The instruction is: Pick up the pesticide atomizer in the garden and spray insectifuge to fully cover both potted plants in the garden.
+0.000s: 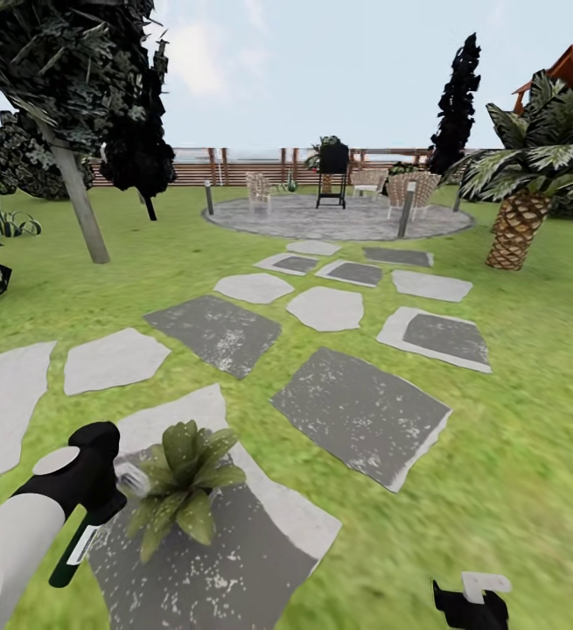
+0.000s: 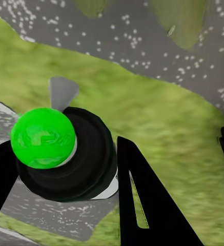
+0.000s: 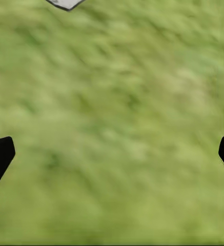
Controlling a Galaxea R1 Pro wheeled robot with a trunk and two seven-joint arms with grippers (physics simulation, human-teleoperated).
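A potted plant (image 1: 184, 484), a low rosette of pointed green leaves, sits on a dark stepping stone (image 1: 225, 569) near my left side. My left gripper (image 1: 87, 512) is shut on the pesticide atomizer (image 1: 70, 556), and its slim dark green body with a white label hangs below my hand. The greyish nozzle (image 1: 133, 479) points at the plant's leaves from close by. In the left wrist view the atomizer (image 2: 65, 159) shows a bright green cap and a grey nozzle tip between my black fingers (image 2: 147, 205). My right gripper (image 1: 471, 604) hangs low and open over the garden's lawn (image 3: 112, 128), holding nothing.
Grey stepping stones (image 1: 360, 411) lead across the grass to a round paved patio (image 1: 338, 219) with a black grill (image 1: 332, 173), chairs and bollard lamps (image 1: 406, 210). A palm (image 1: 518, 219) stands at the right, a leaning tree trunk (image 1: 83, 210) at the left, a wooden fence (image 1: 234, 166) behind.
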